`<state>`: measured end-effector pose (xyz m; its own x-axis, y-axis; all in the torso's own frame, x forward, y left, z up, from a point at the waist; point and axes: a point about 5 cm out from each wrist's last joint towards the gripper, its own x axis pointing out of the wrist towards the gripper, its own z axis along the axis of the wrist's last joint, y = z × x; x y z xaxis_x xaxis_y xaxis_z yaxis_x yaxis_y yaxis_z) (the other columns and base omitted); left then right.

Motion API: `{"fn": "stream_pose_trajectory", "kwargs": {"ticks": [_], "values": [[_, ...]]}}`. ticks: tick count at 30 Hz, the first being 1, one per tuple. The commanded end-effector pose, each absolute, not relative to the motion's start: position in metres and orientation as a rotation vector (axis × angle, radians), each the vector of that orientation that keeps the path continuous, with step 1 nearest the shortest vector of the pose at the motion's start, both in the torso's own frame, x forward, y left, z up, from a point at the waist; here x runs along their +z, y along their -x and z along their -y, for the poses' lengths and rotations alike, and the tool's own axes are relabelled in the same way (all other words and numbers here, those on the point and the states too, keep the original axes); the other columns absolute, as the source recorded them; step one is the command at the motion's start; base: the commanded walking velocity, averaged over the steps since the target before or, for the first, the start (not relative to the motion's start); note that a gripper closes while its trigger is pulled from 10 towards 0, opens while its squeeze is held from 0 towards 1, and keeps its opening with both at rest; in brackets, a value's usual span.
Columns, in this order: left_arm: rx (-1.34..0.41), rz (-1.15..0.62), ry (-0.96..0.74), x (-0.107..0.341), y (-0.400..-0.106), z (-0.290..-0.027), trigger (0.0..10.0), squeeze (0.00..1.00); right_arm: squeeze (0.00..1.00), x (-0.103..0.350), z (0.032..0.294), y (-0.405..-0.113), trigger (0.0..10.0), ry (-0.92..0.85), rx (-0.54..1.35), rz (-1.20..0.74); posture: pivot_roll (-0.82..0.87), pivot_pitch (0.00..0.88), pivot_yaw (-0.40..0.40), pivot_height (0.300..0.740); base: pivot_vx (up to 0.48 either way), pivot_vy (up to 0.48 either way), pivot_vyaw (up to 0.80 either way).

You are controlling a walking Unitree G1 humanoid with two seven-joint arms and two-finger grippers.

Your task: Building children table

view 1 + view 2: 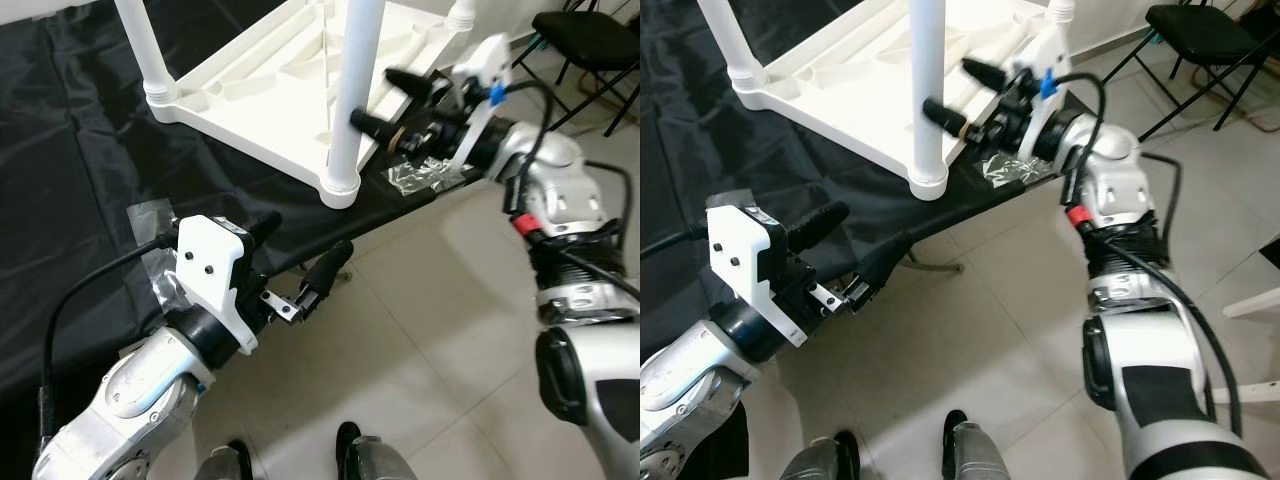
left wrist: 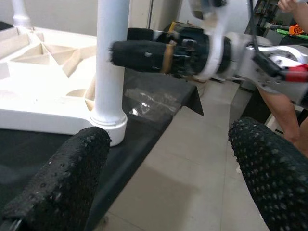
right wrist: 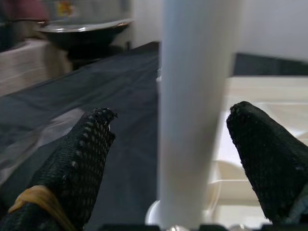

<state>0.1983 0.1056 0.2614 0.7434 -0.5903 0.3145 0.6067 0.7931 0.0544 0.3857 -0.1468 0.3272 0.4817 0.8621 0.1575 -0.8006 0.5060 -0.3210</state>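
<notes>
A white children's table (image 1: 260, 80) lies upside down on a black cloth, its round white legs pointing up. My right gripper (image 1: 387, 100) is open beside the nearest leg (image 1: 347, 90), one black finger behind the other, tips close to the post. In the right wrist view that leg (image 3: 197, 106) stands just ahead, between the two spread fingers (image 3: 82, 159). My left gripper (image 1: 298, 252) is open and holds nothing, low at the cloth's front edge, short of the leg's base (image 2: 109, 122).
A crumpled clear plastic bag (image 1: 420, 177) lies on the cloth's corner under my right gripper. A black folding chair (image 1: 590, 40) stands at the back right on the pale tiled floor (image 1: 430, 330). A person's leg (image 2: 284, 110) is beyond my right arm.
</notes>
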Motion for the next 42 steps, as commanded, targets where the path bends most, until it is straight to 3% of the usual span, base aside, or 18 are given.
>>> {"fn": "stream_pose_trajectory", "kwargs": {"ticks": [1, 6, 7, 19, 23, 26, 28, 29, 30, 32, 33, 35, 41, 42], "values": [[-0.659, 0.31, 0.049, 0.26, -0.193, -0.105, 10.0, 0.0, 0.0, 0.33, 0.143, -0.388, 10.0, 0.26, 1.039, 0.318, 0.11, 0.388, -0.061, 0.74, 0.0, 0.0, 0.0], [-0.645, 0.315, 0.054, 0.262, -0.192, -0.106, 10.0, 0.0, 0.0, 0.335, 0.141, -0.39, 10.0, 0.288, 1.03, 0.322, 0.12, 0.39, -0.061, 0.74, 0.0, 0.0, 0.0], [-0.633, 0.328, 0.054, 0.265, -0.191, -0.108, 10.0, 0.0, 0.0, 0.347, 0.143, -0.39, 0.0, 0.325, 1.017, 0.341, 0.12, 0.391, -0.065, 0.74, 0.0, 0.0, 0.0], [-0.618, 0.344, 0.056, 0.268, -0.193, -0.111, 10.0, 0.0, 0.0, 0.348, 0.158, -0.386, 0.0, 0.46, 1.003, 0.284, 0.09, 0.379, -0.08, 0.74, 0.0, 0.0, 0.0], [-0.613, 0.348, 0.054, 0.269, -0.193, -0.112, 10.0, 0.0, 0.0, 0.336, 0.168, -0.388, 0.0, 0.483, 0.919, 0.252, 0.09, 0.372, -0.075, 0.74, 0.0, 0.0, 0.0], [-0.602, 0.352, 0.051, 0.269, -0.194, -0.114, 10.0, 0.0, 0.0, 0.306, 0.179, -0.382, 0.0, 0.391, 0.763, 0.222, 0.08, 0.361, -0.085, 0.74, 0.0, 0.0, 0.0], [-0.602, 0.352, 0.051, 0.269, -0.194, -0.114, 10.0, 0.0, 0.0, 0.306, 0.179, -0.382, 0.0, 0.391, 0.763, 0.222, 0.08, 0.361, -0.085, 0.74, 0.0, 0.0, 0.0], [-0.598, 0.352, 0.051, 0.269, -0.194, -0.115, 10.0, 0.0, 0.0, 0.283, 0.179, -0.377, 0.0, 0.343, 0.677, 0.197, 0.07, 0.353, -0.089, 0.74, 0.0, 0.0, 0.0], [-0.596, 0.354, 0.054, 0.269, -0.196, -0.116, 10.0, 0.0, 0.0, 0.241, 0.181, -0.375, 0.0, 0.128, 0.28, 0.182, 0.06, 0.325, -0.091, 0.74, 0.0, 0.0, 0.0], [-0.604, 0.359, 0.059, 0.268, -0.201, -0.117, 10.0, 0.0, 0.0, 0.165, 0.152, -0.36, 0.0, -0.018, -0.117, 0.03, 0.04, 0.303, -0.061, 0.74, 0.0, 0.0, 0.0], [-0.604, 0.359, 0.059, 0.268, -0.201, -0.117, 10.0, 0.0, 0.0, 0.165, 0.152, -0.36, 0.0, -0.018, -0.117, 0.03, 0.04, 0.303, -0.061, 0.74, 0.0, 0.0, 0.0], [-0.637, 0.372, 0.058, 0.269, -0.206, -0.114, 10.0, 0.0, 0.0, 0.177, 0.099, -0.379, 0.0, -0.003, 0.0, 0.04, 0.06, 0.277, -0.065, 0.74, 0.0, 0.0, 0.0], [-0.657, 0.393, 0.067, 0.27, -0.212, -0.115, 10.0, 0.0, 0.0, 0.223, 0.073, -0.399, 0.0, 0.009, 0.068, 0.086, 0.02, 0.253, -0.046, 0.74, 0.0, 0.0, 0.0], [-0.662, 0.394, 0.07, 0.27, -0.213, -0.115, 10.0, 0.0, 0.0, 0.229, 0.072, -0.4, 8.8, -0.008, 0.071, 0.082, 0.02, 0.252, -0.037, 0.74, 0.0, 0.0, 0.0]]}}
